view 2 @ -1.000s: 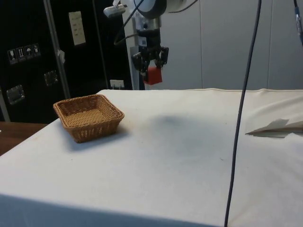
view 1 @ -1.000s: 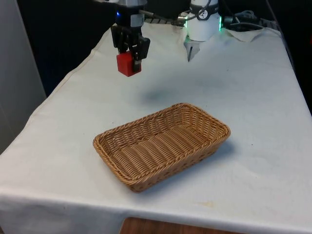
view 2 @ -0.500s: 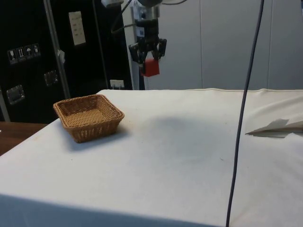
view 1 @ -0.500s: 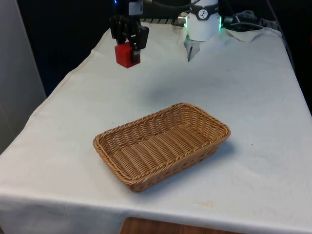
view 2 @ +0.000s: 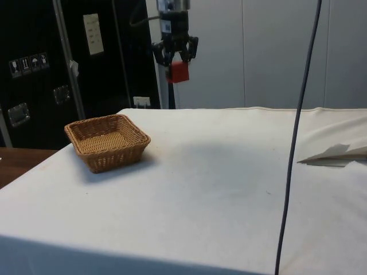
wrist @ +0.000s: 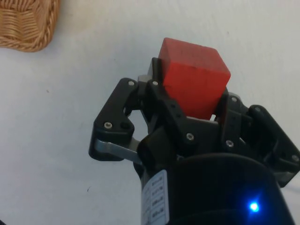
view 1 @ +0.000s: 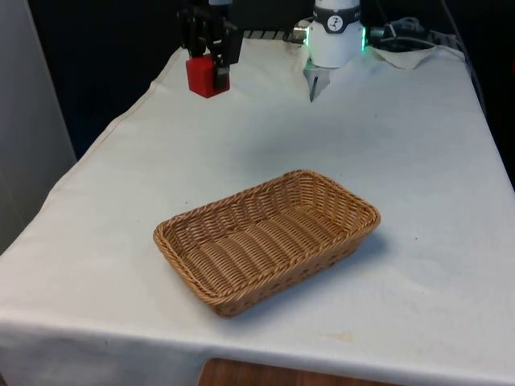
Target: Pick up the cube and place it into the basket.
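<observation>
My gripper [view 1: 206,68] is clamped on the red cube [view 1: 201,78], held high above the table's far end, with the basket [view 1: 193,229] well apart at about five o'clock in the front view. To carry well, I'd travel level until I'm over the basket's middle, then lower before letting go. The cube has no long axis; it sits slightly skewed between my fingers [wrist: 171,112], one flat face pointing down

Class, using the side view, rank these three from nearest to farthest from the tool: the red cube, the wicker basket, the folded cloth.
1. Red cube: clamped in the tool, high above the table.
2. Wicker basket: on the table, below and towards the dark cabinets.
3. Folded cloth: at the table's opposite end.
</observation>
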Motion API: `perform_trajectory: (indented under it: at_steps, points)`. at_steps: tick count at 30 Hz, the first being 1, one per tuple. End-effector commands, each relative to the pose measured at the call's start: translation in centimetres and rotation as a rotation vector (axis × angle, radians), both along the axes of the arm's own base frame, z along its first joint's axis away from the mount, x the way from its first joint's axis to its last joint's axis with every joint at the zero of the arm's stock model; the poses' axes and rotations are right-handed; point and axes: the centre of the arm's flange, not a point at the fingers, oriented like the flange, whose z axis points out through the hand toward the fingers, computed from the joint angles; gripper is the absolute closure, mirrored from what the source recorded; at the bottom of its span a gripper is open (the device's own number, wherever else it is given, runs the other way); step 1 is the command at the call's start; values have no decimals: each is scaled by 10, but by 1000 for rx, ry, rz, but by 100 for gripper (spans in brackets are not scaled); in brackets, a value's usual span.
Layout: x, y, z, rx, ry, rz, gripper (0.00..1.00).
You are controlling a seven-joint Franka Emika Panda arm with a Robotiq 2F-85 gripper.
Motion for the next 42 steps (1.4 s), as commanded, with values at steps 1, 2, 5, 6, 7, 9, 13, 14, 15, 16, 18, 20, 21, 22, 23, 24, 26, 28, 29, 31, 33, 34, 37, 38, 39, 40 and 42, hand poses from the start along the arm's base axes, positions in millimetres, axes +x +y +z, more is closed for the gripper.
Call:
perform_trajectory:
  at_steps: [1,2,5,6,7,9,13,14,15,16,18,20,21,22,23,24,26,28,29,31,33,34,37,38,39,40,42]
  points:
    - [0,1,3,-2,4,-2,100]
    - [1,1,5,-1,3,-1,100]
    - [3,3,11,1,1,1,100]
    - [4,3,13,1,-1,1,100]
    - [6,5,16,2,-2,3,100]
    - [7,4,15,5,-6,6,100]
    - [11,9,24,4,-6,5,100]
    - [11,11,26,5,-7,7,100]
    - [12,11,27,6,-8,5,100]
    - [14,12,29,6,-9,6,100]
    - [16,13,29,8,-14,12,100]
    - [18,17,35,8,-12,11,100]
    - [19,18,36,8,-13,12,100]
    - [21,19,38,8,-14,12,100]
    - [23,21,39,9,-15,14,100]
    - [24,23,40,9,-17,15,100]
    - [24,22,41,11,-22,21,100]
    - [27,25,44,9,-20,20,100]
    - [28,26,45,10,-21,20,100]
    - [30,28,47,9,-24,26,100]
    - [33,31,49,9,-28,33,100]
    - [34,31,50,9,-30,36,100]
    - [36,34,51,9,-33,41,100]
    - [37,35,51,8,-34,45,100]
    - [38,36,52,7,-36,51,100]
    - [39,37,53,7,-36,54,100]
    - [42,39,54,5,-40,61,100]
